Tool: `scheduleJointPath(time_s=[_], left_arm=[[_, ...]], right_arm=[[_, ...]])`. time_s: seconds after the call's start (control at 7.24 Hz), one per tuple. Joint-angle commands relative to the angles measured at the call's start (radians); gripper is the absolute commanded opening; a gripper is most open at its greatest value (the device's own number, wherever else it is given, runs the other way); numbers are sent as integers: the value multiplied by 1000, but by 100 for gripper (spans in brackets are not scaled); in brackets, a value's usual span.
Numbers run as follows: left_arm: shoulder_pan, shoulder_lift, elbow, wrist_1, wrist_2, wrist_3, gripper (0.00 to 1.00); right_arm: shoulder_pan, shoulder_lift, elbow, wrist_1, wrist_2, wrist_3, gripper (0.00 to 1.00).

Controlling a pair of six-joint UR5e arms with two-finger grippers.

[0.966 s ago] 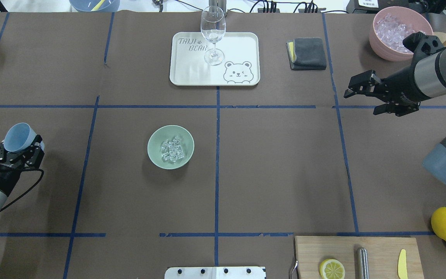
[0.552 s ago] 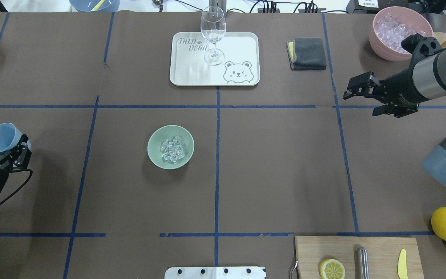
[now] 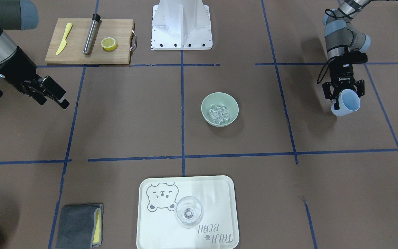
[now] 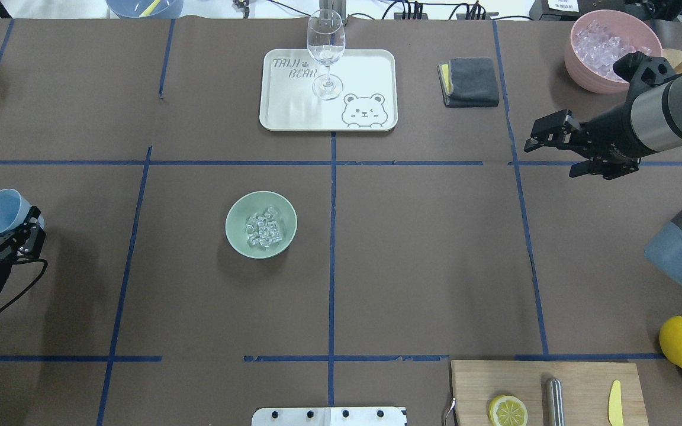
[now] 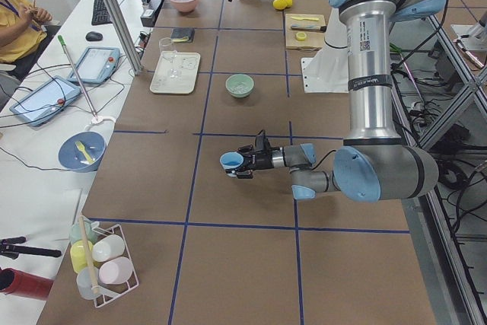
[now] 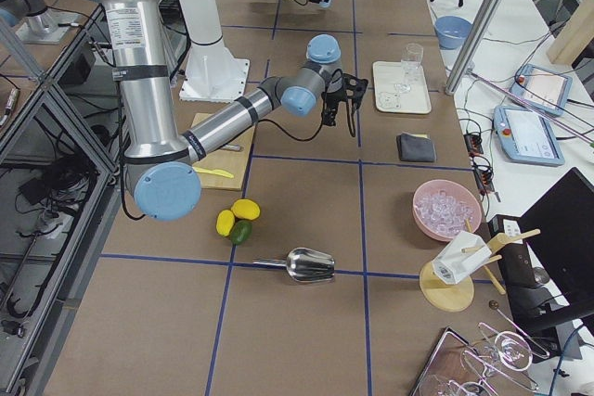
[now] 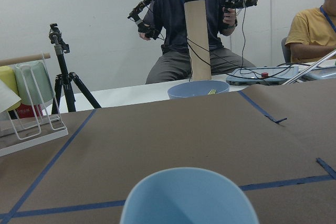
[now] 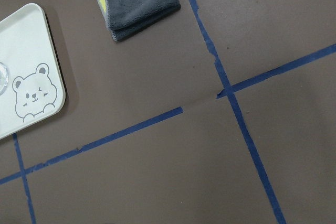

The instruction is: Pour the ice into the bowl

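Lower the blue cup [image 4: 2,211], clamped in the left gripper [image 4: 8,225], upright, well left of the bowl [image 4: 236,214] of ice [image 4: 263,228]; leave the right gripper [image 4: 553,156] splayed.

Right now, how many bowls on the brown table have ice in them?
2: the round pale sage-green bowl near the middle of the table, and the round pink bowl at the far corner on the robot's right. None looks hidden.

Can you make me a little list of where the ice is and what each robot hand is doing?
ice: inside the bowl
bowl: upright on the table, nothing touching it
left gripper: shut on the blue cup, far from the bowl
blue cup: looks empty
right gripper: open, holding nothing
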Motion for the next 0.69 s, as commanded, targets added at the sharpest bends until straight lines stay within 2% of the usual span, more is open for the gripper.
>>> scheduleJointPath(time_s=[0.0, 0.14, 0.28, 0.41, 0.55], left_arm=[[4, 0, 10, 0, -24, -11, 40], [4, 0, 10, 2, -25, -11, 44], [4, -1, 10, 2, -32, -11, 60], [4, 0, 10, 2, -46, -11, 62], [4, 0, 10, 2, -48, -11, 76]], right_arm=[[-4, 0, -1, 0, 0, -1, 100], [-4, 1, -1, 0, 0, 0, 100], [-5, 1, -1, 0, 0, 0, 100], [-5, 1, -2, 0, 0, 0, 100], [-5, 1, -1, 0, 0, 0, 100]])
